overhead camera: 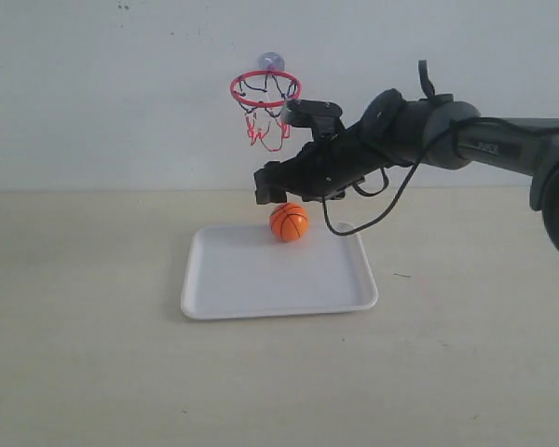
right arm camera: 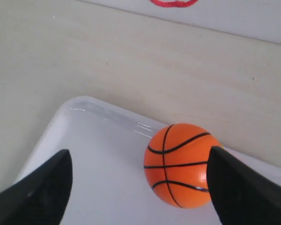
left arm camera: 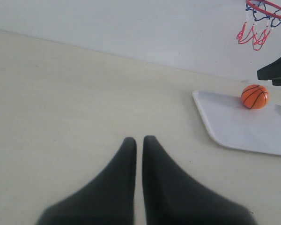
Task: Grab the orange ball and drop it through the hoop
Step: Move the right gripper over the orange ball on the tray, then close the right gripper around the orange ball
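Note:
The orange ball (overhead camera: 289, 222) rests at the far edge of the white tray (overhead camera: 252, 279). It shows in the left wrist view as the ball (left arm camera: 255, 96) and in the right wrist view as the ball (right arm camera: 180, 164). Just above it hovers my right gripper (overhead camera: 272, 191), open; in its own view the gripper (right arm camera: 138, 154) has the ball close beside one finger (right arm camera: 239, 187). The hoop (overhead camera: 265, 89), with its red ring and net, hangs on the wall behind and above. My left gripper (left arm camera: 139, 139) is shut on nothing, high over bare table, out of the exterior view.
The tray (left arm camera: 239, 126) lies on a pale table against a white wall. The hoop (left arm camera: 267, 7) sits high at the left wrist view's edge, and the right gripper's dark tip (left arm camera: 276, 70) is below it. A black cable (overhead camera: 373, 219) loops under the right arm.

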Robot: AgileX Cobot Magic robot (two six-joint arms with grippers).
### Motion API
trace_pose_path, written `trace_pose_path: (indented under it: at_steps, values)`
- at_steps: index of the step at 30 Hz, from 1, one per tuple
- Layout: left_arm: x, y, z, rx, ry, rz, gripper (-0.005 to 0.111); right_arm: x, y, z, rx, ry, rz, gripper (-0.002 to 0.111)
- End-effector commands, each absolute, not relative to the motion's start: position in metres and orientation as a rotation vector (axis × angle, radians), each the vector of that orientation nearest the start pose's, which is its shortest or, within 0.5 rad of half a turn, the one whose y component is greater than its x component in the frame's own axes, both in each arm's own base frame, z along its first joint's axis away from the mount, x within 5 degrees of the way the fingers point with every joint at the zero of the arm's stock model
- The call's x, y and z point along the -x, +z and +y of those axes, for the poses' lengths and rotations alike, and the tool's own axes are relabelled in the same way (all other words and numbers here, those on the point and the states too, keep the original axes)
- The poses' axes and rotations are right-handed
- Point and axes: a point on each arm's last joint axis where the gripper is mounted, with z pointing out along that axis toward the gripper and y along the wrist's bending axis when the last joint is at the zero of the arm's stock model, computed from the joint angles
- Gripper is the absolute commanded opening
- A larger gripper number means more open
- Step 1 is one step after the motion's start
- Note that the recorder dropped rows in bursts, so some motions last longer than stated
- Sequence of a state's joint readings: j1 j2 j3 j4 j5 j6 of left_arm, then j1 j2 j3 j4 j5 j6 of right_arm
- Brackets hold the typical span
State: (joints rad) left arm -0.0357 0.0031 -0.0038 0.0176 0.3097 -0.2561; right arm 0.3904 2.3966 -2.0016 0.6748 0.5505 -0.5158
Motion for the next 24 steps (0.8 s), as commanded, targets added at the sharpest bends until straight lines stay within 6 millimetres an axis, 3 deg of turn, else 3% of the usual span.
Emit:
trace_pose_path:
  at_steps: [1, 11, 24]
  values:
    - [-0.054, 0.186, -0.001, 0.193, -0.193, 1.783, 0.004, -0.495, 0.171, 0.234, 0.502, 0.593, 2.266, 0.074]
    - [-0.054, 0.186, -0.001, 0.193, -0.193, 1.783, 0.004, -0.497, 0.143, 0.239, 0.500, 0.579, 2.296, 0.074]
    - [-0.054, 0.186, -0.001, 0.193, -0.193, 1.783, 0.004, -0.497, 0.125, 0.246, 0.526, 0.535, 2.292, 0.074]
